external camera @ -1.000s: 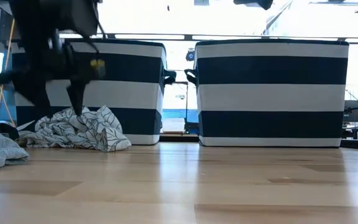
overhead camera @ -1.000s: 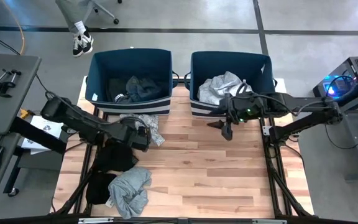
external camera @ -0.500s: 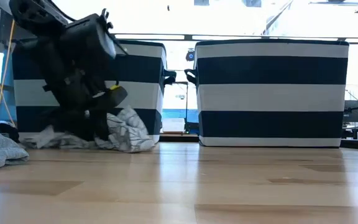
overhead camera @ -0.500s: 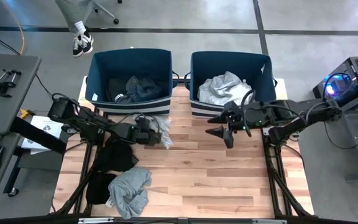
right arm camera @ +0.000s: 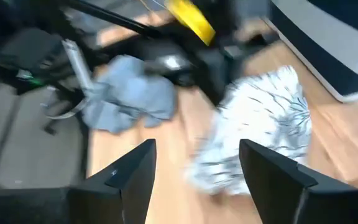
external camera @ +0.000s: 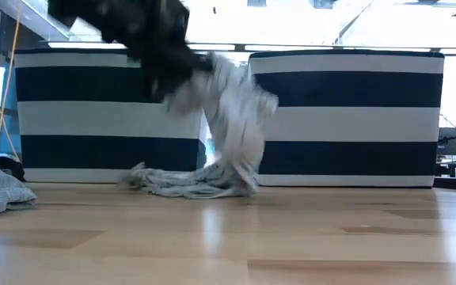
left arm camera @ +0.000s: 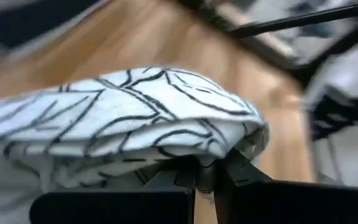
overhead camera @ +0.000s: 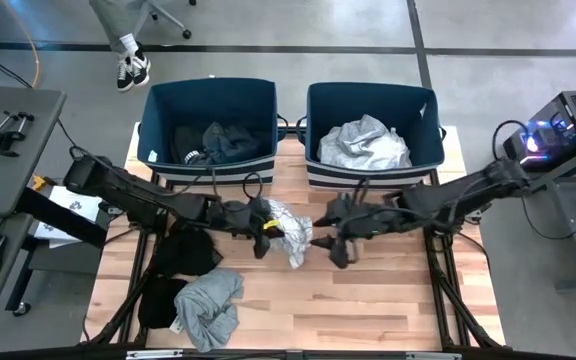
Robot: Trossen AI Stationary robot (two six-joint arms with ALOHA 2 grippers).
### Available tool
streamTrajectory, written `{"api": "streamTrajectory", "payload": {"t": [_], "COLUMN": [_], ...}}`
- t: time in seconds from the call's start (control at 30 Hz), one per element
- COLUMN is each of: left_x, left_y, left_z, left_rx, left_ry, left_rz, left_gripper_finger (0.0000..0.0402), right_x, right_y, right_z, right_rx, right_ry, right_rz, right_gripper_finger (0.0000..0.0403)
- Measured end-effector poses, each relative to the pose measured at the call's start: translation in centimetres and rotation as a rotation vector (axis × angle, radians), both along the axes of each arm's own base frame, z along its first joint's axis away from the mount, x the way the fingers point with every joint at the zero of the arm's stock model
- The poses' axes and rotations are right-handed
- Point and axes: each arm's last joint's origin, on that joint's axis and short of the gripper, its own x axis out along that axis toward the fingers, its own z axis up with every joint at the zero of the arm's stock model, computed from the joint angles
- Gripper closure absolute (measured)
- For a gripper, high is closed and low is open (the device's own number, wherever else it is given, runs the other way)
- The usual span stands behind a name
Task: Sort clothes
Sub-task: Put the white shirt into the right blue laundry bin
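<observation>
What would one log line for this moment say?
left gripper: shut on patterned garment, lifted mid-table | right gripper: open, beside it | bins: partly filled

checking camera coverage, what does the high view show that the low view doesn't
Only the high view shows inside the bins: dark clothes in the left bin, a grey-white garment in the right bin, plus the open right gripper. Only the low view shows the bins' striped fronts face-on. Both show the patterned garment held by the left gripper.

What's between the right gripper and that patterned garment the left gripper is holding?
Only bare wooden table. In the high view the right gripper sits just beside the patterned garment, which hangs from the left gripper.
</observation>
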Motion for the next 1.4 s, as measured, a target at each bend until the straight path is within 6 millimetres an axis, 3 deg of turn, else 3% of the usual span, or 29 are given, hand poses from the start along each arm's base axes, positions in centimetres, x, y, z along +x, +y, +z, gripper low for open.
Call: {"api": "streamTrajectory", "payload": {"t": [0.27,0.47,0.6,0.77,0.83,1.0,1.2,1.4], "left_x": [0.8,1.4,1.6,1.4,1.2,0.0,-1.0,-1.3], "left_y": [-0.9,-1.0,-1.0,-0.9,-0.7,-0.3,0.0,-0.3], "left_z": [5.5,9.1,12.0,15.0,16.1,17.9,16.2,14.2], "left_rx": [0.066,0.125,0.159,0.169,0.18,0.199,0.172,0.091], "left_ry": [-0.087,-0.114,-0.158,-0.17,-0.163,-0.069,0.141,0.243], "left_rz": [-0.189,-0.228,-0.239,-0.233,-0.228,-0.228,-0.13,-0.019], "left_gripper_finger": [0.0401,0.0401,0.0401,0.0399,0.0391,0.035,0.0318,0.0316], "right_x": [3.9,6.4,7.2,6.6,6.0,3.0,-2.9,-8.4], "right_y": [-2.0,-2.2,-1.9,-2.0,-2.3,-3.2,-5.6,-9.1], "right_z": [-3.1,-4.6,-5.1,-4.1,-3.0,1.7,10.2,17.9], "right_rx": [-0.081,-0.064,-0.073,-0.068,-0.052,-0.077,-0.322,-0.671], "right_ry": [0.05,-0.007,-0.037,-0.06,-0.087,-0.156,-0.244,-0.338], "right_rz": [-0.001,0.231,0.27,0.247,0.231,0.136,-0.047,-0.385], "right_gripper_finger": [0.0105,0.0084,0.0134,0.0301,0.0367,0.0357,0.0374,0.0374]}}
